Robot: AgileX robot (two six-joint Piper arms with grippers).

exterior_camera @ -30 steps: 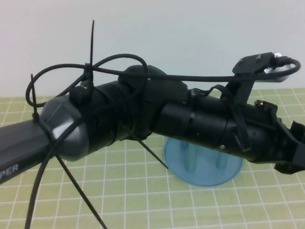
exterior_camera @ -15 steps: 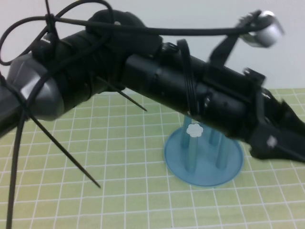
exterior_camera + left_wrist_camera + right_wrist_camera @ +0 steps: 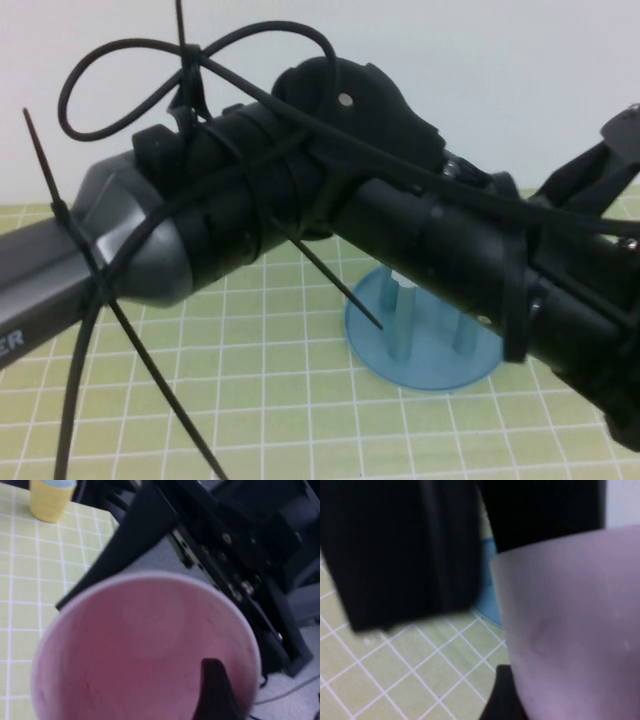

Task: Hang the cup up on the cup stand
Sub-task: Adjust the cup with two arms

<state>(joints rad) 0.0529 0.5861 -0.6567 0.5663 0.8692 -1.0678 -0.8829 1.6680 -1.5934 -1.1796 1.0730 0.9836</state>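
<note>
Left arm (image 3: 300,210) crosses high view above cup stand (image 3: 425,345) on green grid table (image 3: 250,400). Left gripper (image 3: 212,695) closing on rim of pink cup (image 3: 145,645), one finger inside. Right gripper (image 3: 502,695) beside cup, whether it grips unclear.

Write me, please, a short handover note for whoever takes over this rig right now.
Grippers: the left gripper is closing on the small pale pink plastic cup, one finger at its rim. It is out past the high view's right edge, to the right of the stand. The right gripper is wide open, close beside the cup, perhaps holding it.
Things: the blue round plastic cup stand sits on the green gridded mat, partly hidden by the left arm. The pegs that show are bare.
Done: cup picked up.
Left: bring it mouth down over a peg, then release.
</note>
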